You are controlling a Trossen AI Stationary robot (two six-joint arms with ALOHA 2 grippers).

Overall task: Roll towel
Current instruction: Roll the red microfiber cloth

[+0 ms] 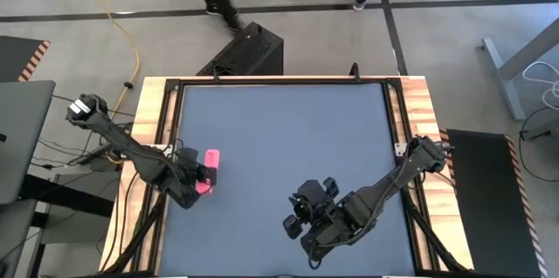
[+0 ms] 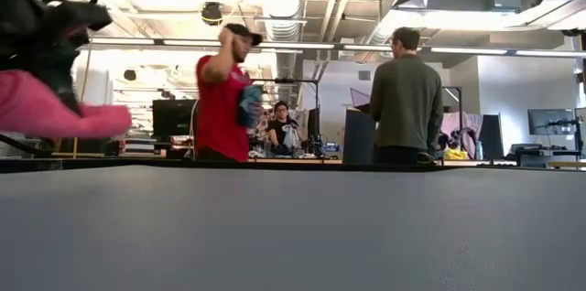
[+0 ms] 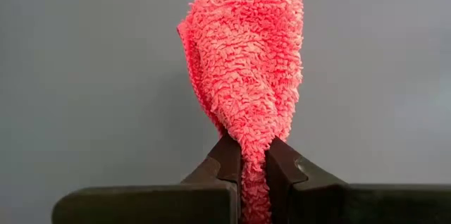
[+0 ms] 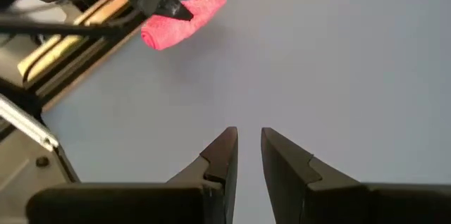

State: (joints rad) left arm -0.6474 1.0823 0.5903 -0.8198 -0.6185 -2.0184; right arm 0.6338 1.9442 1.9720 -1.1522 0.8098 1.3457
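Nearest, at the lower middle-right of the high view, the right tool [image 1: 293, 215] hangs over the bare grey desk [image 1: 288, 129], its fingers [image 4: 220, 155] parted by a narrow gap and holding nothing. Further left, the left tool [image 1: 203, 176] is clamped tight on the rolled pink-red towel [image 1: 210, 170], lifted off the desk. Beyond, three people [image 2: 222, 94] show in the room.

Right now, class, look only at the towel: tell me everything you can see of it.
The towel is a small pink-red cloth with a shaggy, looped pile, soft-looking. It is bunched into a short roll, not spread flat. The left hand is shut on it near the middle, so it sticks out on both sides of the fingertips, near the left edge of the grey table. The low view shows it lifted off the surface. No tag shows.
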